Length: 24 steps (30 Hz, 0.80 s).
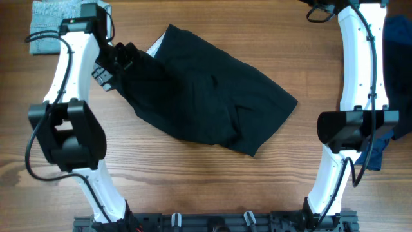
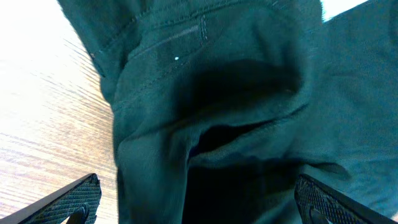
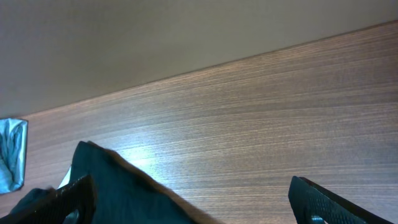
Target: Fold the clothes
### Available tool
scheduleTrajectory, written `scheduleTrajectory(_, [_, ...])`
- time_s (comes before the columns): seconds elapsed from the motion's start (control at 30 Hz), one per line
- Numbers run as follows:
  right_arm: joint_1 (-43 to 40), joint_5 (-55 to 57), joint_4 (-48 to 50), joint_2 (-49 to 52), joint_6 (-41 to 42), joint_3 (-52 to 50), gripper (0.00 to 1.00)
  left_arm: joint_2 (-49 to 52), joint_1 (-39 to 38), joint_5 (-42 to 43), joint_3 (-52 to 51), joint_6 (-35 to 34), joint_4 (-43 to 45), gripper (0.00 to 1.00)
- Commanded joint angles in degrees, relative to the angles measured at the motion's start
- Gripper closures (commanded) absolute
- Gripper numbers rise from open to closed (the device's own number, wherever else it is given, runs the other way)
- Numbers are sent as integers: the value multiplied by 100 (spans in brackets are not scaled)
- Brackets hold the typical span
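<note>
At left wrist: stitching (image 2: 171, 32) on shorts (image 2: 249, 124).

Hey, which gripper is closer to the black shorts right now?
Left. The left gripper hangs open directly over the black shorts at their left end. The right gripper, also open, is over bare table toward the far right corner, apart from them.

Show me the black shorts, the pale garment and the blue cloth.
black shorts (image 1: 206, 90): overhead view, middle of the fabric.
pale garment (image 1: 51, 19): overhead view, its bare middle.
blue cloth (image 1: 402, 64): overhead view, strip at the picture's edge.
</note>
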Motion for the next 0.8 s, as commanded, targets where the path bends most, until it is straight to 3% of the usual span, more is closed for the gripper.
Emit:
scheduleTrajectory(0.0, [-33,37,-9,-2,-116,46,0,232,-2,-98,39,103,-52,0])
scheduleTrajectory(0.07, [-33,37,-28,-2,-118,46,0,238,-2,-98,39,107,-59,0])
scheduleTrajectory(0.13, [-33,37,-26,-2,-114,46,0,238,0,-107,39,109,-74,42])
scheduleTrajectory(0.17, [-33,37,-26,-2,-114,46,0,238,4,-127,39,109,-87,56])
scheduleTrajectory(0.23, [-33,37,-28,-2,-114,46,0,238,9,-195,39,107,-94,65])
scheduleTrajectory(0.3, [-33,37,-28,-2,-116,46,0,238,13,-210,39,107,-105,91])
scheduleTrajectory(0.33, [-33,37,-26,-2,-114,46,0,238,22,-208,39,107,-131,96])
scheduleTrajectory(0.77, [57,-514,0,-2,-122,46,1,-455,492,-188,199,103,-918,96])
